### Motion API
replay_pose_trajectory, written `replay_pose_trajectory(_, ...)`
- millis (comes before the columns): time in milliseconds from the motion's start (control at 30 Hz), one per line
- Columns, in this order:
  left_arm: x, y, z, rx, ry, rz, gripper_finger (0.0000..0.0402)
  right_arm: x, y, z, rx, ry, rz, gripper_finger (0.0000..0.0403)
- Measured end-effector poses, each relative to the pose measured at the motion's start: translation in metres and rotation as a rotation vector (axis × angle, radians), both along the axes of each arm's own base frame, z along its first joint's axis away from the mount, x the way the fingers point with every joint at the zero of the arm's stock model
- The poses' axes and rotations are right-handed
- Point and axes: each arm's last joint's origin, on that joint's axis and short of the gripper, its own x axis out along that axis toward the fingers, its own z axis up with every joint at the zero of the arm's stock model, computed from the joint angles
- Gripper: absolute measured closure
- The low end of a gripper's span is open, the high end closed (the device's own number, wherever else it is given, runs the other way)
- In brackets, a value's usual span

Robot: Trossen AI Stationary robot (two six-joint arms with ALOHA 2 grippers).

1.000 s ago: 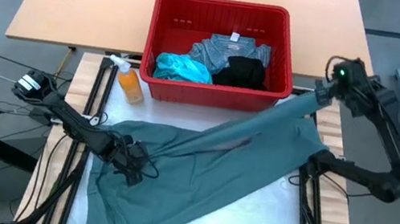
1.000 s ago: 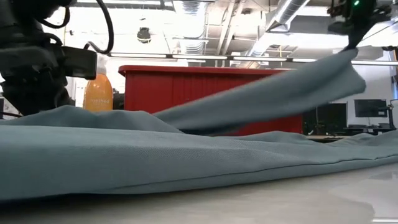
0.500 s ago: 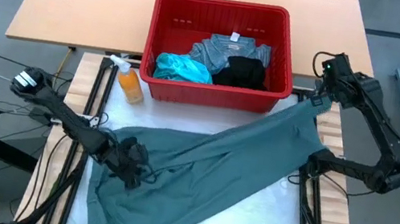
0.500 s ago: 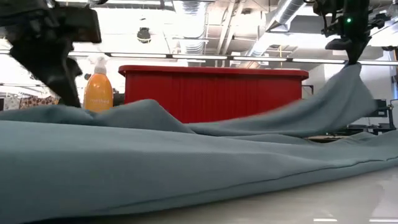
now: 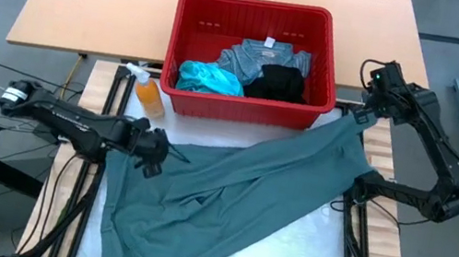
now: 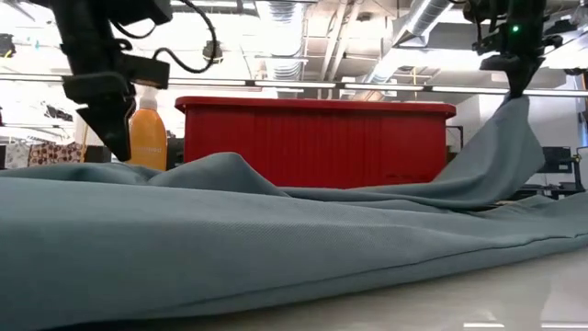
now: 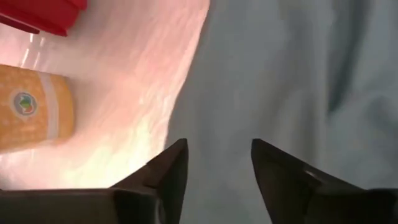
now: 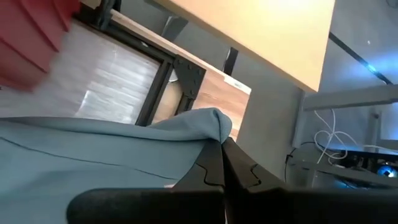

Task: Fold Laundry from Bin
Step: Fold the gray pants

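A muted grey-green garment [image 5: 237, 195] of the laundry lies spread over the white table top, its far right corner raised. My right gripper [image 5: 359, 113] is shut on that corner, near the right end of the red bin [image 5: 254, 8]. My left gripper [image 7: 217, 149] hovers open above the garment's left edge [image 5: 116, 166], with nothing between its fingers. In the bin lie a turquoise piece [image 5: 210, 79], a mottled blue-grey piece [image 5: 264, 60] and a black piece [image 5: 276, 82]. My right gripper pinches a bunched corner of the garment [image 8: 210, 123] between its two shut fingers [image 8: 214, 163]. The fingers slant down from the far right. From the grip [image 6: 517, 103] the cloth slopes down to the table, where the rest of the garment lies.
An orange spray bottle [image 5: 149, 96] stands at the bin's near left corner, close to my left gripper. Black frame rails [image 5: 352, 233] run along the table's left and right sides. A bare wooden table [image 5: 101, 4] lies behind the bin.
My left gripper has risen off the garment and gone toward the far edge, near the spray bottle. My right gripper has sunk a little toward the bin, and the cloth below it, drawn out almost level before, now droops to the table.
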Motion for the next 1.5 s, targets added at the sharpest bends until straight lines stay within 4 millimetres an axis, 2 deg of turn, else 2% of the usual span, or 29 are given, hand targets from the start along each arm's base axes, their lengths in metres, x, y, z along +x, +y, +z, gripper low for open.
replay_pose_trajectory(200,0.007,0.022,-0.015,-0.009,0.098,-0.013,0.0181,0.000,-0.001,0.001,-0.008,0.004,0.015,0.0390)
replay_pose_trajectory(467,0.016,0.036,-0.065,-0.112,0.271,-0.018,0.0176,0.000,-0.001,0.001,-0.004,0.012,0.024,0.0390)
replay_pose_trajectory(600,0.021,0.038,-0.074,-0.130,0.306,-0.038,0.0209,0.000,-0.001,0.001,-0.001,0.019,0.033,0.0390)
replay_pose_trajectory(700,0.022,0.038,-0.072,-0.159,0.308,-0.063,0.0286,0.000,-0.001,0.001,-0.001,0.020,0.034,0.0390)
replay_pose_trajectory(767,0.021,0.038,-0.067,-0.158,0.308,-0.056,0.0360,0.000,-0.001,0.000,-0.002,0.010,0.019,0.0390)
replay_pose_trajectory(800,0.021,0.038,-0.064,-0.153,0.302,-0.037,0.0379,0.001,-0.001,-0.001,-0.001,0.008,0.018,0.0390)
replay_pose_trajectory(867,0.017,0.038,-0.056,-0.129,0.298,-0.013,0.0391,0.002,-0.001,-0.006,0.000,0.014,0.023,0.0390)
replay_pose_trajectory(1000,0.008,0.032,-0.030,-0.074,0.263,0.012,0.0399,0.001,0.002,-0.018,-0.051,0.077,0.012,0.0390)
replay_pose_trajectory(1200,-0.014,0.017,0.030,-0.002,0.130,0.034,0.0400,-0.005,0.004,-0.034,-0.122,0.067,-0.018,0.0390)
replay_pose_trajectory(1367,-0.042,0.006,0.081,0.082,0.043,0.106,0.0401,-0.008,0.005,-0.035,-0.213,0.028,-0.030,0.0390)
replay_pose_trajectory(1500,-0.057,-0.001,0.108,0.077,-0.040,0.134,0.0401,-0.010,0.009,-0.032,-0.292,-0.020,-0.039,0.0390)
